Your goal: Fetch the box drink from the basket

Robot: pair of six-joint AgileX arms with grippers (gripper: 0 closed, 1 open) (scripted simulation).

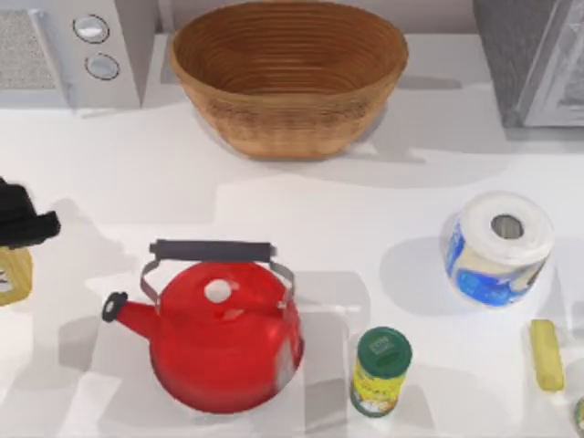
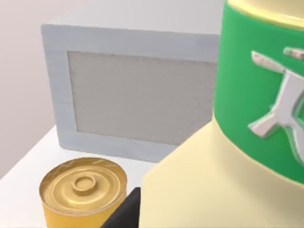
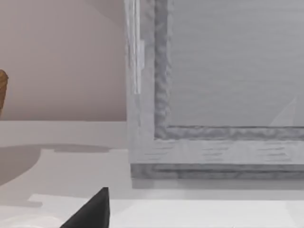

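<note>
Stock on white table [image 1: 301, 219], listed by position.

- basket [image 1: 288, 73]: woven wicker, light brown, oval. At the back centre, upright, hollow bare inside.
- box drink [image 2: 209, 190]: pale cream-yellow carton with a green band bearing a white mark. Out of the basket and well apart from it, at the table's left edge. Close in front of the left wrist camera and tilted in that view.
- left gripper [image 1: 26, 219]: black, at the left edge, level with the middle of the table. Pinched on the box drink, one dark finger [image 2: 121, 218] lying against the carton's lower side.
- gold tin [image 2: 83, 190]: round, ribbed top, standing upright just beside the carton in the left wrist view.
- microwave [image 1: 73, 50]: grey, back left corner, two round knobs on its panel.
- grey cabinet [image 1: 534, 59]: back right corner.
- red kettle [image 1: 219, 333]: front left of centre, dark handle raised, spout toward the left.
- green-lidded can [image 1: 380, 370]: short, yellow-sided, upright, just right of the kettle and apart from it.
- paper roll [image 1: 499, 246]: white with a blue wrapper, on the right side.
- yellow stick [image 1: 546, 354]: lying flat near the right edge, in front of the paper roll.
- right gripper [image 3: 92, 211]: parked facing the grey cabinet. Grip state: cannot tell.
</note>
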